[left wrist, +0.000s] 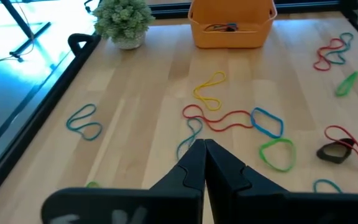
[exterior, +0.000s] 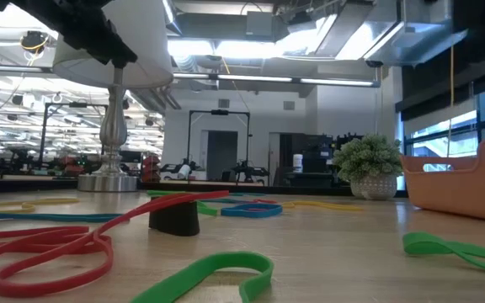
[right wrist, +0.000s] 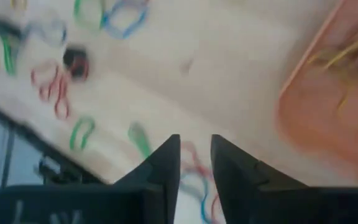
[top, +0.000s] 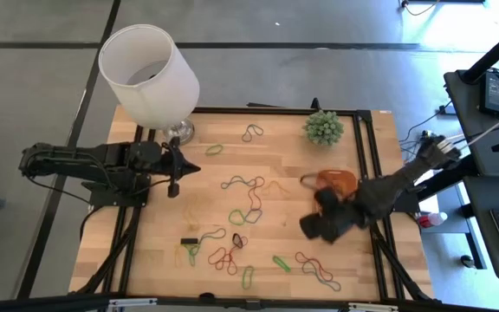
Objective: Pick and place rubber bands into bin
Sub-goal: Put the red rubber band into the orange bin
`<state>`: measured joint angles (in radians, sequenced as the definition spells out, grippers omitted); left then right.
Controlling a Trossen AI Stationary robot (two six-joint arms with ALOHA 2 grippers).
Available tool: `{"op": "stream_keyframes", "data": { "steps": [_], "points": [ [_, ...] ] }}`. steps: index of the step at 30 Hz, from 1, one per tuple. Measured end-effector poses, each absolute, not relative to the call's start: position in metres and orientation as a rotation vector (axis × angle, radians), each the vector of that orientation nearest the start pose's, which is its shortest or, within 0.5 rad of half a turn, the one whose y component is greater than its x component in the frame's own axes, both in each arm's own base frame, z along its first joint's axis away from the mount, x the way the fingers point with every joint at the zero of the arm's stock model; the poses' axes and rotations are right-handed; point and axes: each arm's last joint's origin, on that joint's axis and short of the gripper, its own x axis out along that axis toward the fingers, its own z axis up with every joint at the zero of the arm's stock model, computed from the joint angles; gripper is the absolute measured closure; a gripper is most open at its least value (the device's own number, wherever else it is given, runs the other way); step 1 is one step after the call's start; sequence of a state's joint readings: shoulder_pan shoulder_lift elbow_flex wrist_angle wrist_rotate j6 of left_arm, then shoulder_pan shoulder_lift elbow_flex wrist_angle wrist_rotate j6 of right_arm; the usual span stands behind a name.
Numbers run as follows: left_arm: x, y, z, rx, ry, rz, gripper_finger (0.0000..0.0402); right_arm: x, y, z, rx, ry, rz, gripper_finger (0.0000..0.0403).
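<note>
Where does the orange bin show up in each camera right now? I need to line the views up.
High view: bin right of the table's middle, partly under the right arm.
Low view: bin at the right edge, cut off.
Left wrist view: bin at the top centre, bands inside.
Right wrist view: bin at the right edge, blurred.
Shared landmark: the little plant, beside the bin in the high, low and left wrist views.

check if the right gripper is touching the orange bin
Apart. In the right wrist view the right gripper has empty fingers with bare table between them and the bin, which lies off to one side.
</note>
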<state>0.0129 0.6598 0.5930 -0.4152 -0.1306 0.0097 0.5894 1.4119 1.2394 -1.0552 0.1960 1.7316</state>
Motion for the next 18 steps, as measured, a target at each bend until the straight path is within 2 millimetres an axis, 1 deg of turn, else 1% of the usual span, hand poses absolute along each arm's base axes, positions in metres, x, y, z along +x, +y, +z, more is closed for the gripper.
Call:
{"op": "stream_keyframes", "data": {
  "steps": [2,5,8,11,14,18],
  "points": [
    [0.145,0.004,0.264,0.038,0.482,0.126,0.0399,0.224,0.160,0.288,1.036,1.112,-0.677,0.0319],
    [0.145,0.003,0.264,0.011,0.480,0.122,0.0401,0.228,0.189,0.276,0.993,1.190,-0.678,0.0320],
    [0.145,0.001,0.264,-0.022,0.478,0.123,0.0400,0.228,0.215,0.260,0.945,1.241,-0.685,0.0321],
    [0.145,0.000,0.264,-0.036,0.477,0.117,0.0399,0.226,0.237,0.240,0.917,1.262,-0.695,0.0321],
    [0.145,-0.002,0.264,-0.044,0.477,0.106,0.0400,0.223,0.253,0.220,0.862,1.286,-0.728,0.0315],
    [0.145,-0.004,0.264,-0.057,0.478,0.072,0.0399,0.223,0.262,0.197,0.829,1.295,-0.799,0.0296]
  ]
}}
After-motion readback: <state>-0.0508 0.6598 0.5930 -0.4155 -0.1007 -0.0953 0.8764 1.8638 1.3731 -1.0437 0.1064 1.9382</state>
